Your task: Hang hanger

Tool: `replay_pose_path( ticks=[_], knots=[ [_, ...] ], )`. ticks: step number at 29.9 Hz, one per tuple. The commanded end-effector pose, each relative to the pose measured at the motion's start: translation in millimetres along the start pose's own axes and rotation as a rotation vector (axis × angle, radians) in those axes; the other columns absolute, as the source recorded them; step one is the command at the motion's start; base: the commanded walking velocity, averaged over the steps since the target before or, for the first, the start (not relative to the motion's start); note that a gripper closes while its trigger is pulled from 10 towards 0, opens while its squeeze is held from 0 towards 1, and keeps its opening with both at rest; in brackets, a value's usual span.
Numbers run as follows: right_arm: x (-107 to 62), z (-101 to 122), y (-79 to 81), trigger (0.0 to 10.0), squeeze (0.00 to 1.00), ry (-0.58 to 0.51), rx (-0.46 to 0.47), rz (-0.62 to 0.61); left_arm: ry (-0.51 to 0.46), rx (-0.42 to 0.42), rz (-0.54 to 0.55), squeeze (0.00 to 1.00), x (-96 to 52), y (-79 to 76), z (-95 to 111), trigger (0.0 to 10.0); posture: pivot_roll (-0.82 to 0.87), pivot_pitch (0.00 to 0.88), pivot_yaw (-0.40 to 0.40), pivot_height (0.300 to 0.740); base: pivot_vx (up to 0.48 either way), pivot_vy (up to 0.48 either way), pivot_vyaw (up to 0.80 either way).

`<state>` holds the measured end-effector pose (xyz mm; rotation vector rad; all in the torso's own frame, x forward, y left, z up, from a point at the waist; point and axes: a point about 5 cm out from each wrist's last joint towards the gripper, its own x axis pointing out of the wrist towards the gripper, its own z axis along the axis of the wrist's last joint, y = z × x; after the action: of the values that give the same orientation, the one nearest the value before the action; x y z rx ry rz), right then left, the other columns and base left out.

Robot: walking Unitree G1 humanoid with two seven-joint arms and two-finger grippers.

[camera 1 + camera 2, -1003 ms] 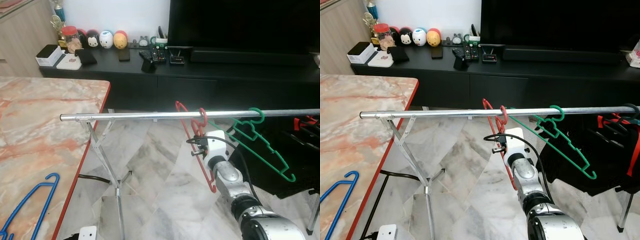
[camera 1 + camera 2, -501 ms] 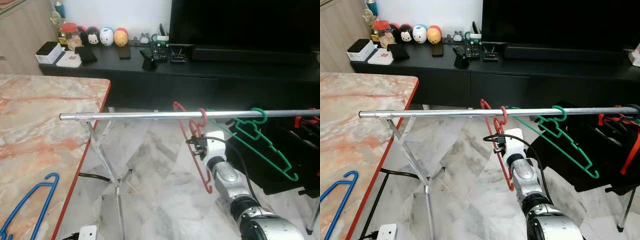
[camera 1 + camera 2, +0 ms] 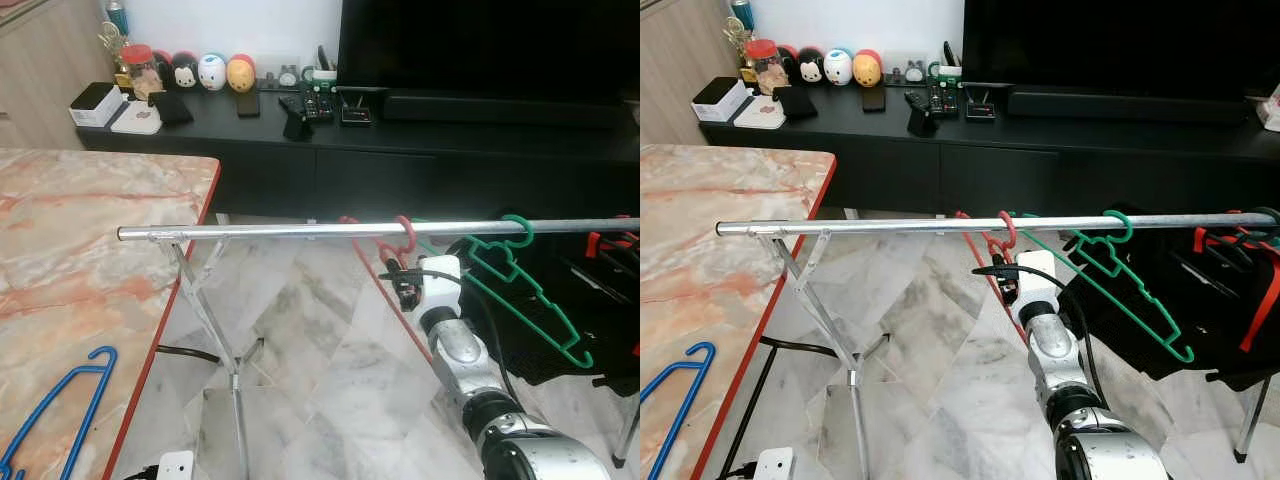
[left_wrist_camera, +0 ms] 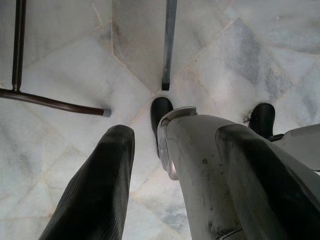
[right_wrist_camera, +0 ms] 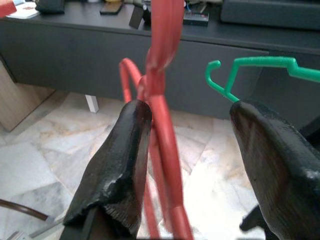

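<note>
The red hanger (image 5: 162, 125) is thin plastic, its hook (image 3: 1006, 229) curled over the silver rail (image 3: 890, 226) and its body slanting down and away beneath it. In the right wrist view its stem runs up between the two black fingers (image 5: 117, 170) of the right claw (image 5: 195, 165), lying against the inner face of one finger and well apart from the other. So the claw is spread wide, not pinching; whether the stem truly presses on that finger or only passes just beside it I cannot tell.

From the head views the right claw (image 3: 405, 285) sits just under the rail, directly below the red hook, with its white wrist and silver arm reaching up from below. Just beyond the claw on the arm's outer side a green hanger (image 3: 520, 290) also hangs from the rail, and past that dark clothes (image 3: 1230, 310) hang at the rail's far end.

Well off to the claw's other side, a blue hanger (image 3: 65, 410) lies on the marble table (image 3: 80, 250).

The left claw (image 4: 185, 180) hangs idle over the marble floor (image 4: 65, 65), its fingers spread either side of the robot's grey leg.
</note>
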<state>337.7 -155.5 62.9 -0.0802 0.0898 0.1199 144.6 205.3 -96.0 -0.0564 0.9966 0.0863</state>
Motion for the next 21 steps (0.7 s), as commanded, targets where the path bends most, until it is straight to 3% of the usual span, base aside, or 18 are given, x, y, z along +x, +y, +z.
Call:
replay_pose_path(
  ticks=[1,10,11,12,13,14,21],
  knots=[
    [-2.1,1,-1.9,10.0,0.99,-0.03,0.0,-0.018,0.058,0.021,-0.013,0.0,-2.7,-2.4,-15,10.0,0.01,0.075,-0.025,0.74,0.0,0.0,0.0],
    [-9.3,1,-2.7,10.0,0.96,-0.094,-0.007,-0.01,0.059,0.022,-0.014,0.0,-2.7,-3.0,-16,10.0,0.01,0.079,-0.026,0.74,0.0,0.0,0.0],
    [-11.4,1,-4.2,10.0,0.91,-0.111,-0.005,-0.014,0.06,0.022,-0.014,0.0,-2.7,-3.1,-16,10.0,0.01,0.079,-0.029,0.74,0.0,0.0,0.0],
    [-12.3,1,-4.6,10.0,0.68,-0.118,-0.002,-0.015,0.06,0.022,-0.014,0.0,-2.7,-3.2,-16,10.0,0.01,0.079,-0.029,0.74,0.0,0.0,0.0],
    [-13.6,0,-5.0,10.0,0.4,-0.124,0.0,-0.015,0.06,0.022,-0.015,0.0,-2.7,-3.4,-16,10.0,0.0,0.078,-0.032,0.74,0.0,0.0,0.0],
    [-16.5,-1,-4.9,10.0,0.0,-0.134,-0.001,-0.012,0.06,0.021,-0.016,0.0,-2.6,-3.9,-16,10.0,0.01,0.076,-0.036,0.74,0.0,0.0,0.0],
    [-29.1,-3,-4.1,10.0,0.0,-0.192,-0.024,-0.011,0.058,0.017,-0.017,0.0,-2.7,-4.3,-16,10.0,0.01,0.075,-0.04,0.74,0.0,0.0,0.0]
  ],
)
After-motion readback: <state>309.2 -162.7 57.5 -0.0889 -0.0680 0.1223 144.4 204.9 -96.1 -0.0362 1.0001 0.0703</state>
